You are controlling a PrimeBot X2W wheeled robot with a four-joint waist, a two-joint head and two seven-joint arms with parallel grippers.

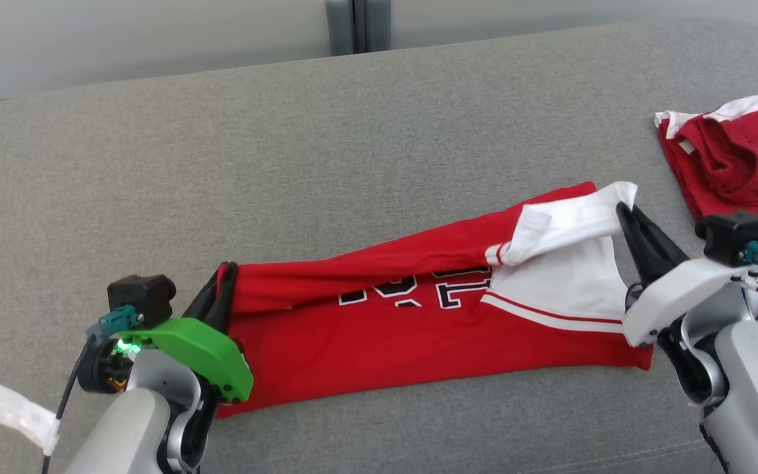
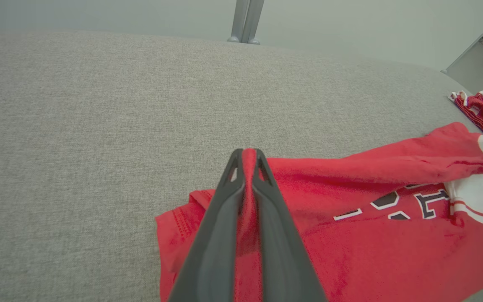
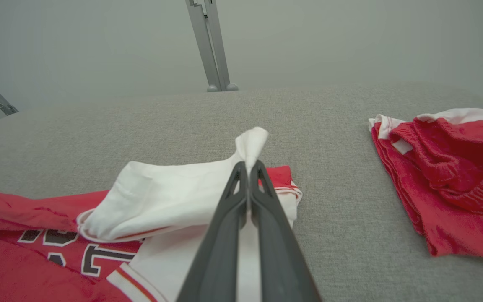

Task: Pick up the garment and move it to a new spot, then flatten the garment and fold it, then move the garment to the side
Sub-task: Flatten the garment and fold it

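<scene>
Jersey (image 1: 385, 336), red with dark lettering, lies stretched across the grey cushion (image 1: 287, 164) in the head view. It is one of two garments: red shorts (image 1: 741, 164) sit crumpled well apart from it at the right edge. In the left wrist view, the left hand (image 2: 249, 152) is pressed together on a fold of the jersey's red hem. In the right wrist view, the right hand (image 3: 248, 165) pinches the lifted white sleeve (image 3: 170, 197), which drapes over part of the lettering.

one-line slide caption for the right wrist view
Right gripper pinching the white sleeve of the garment, red pile apart on grey fabric
</scene>
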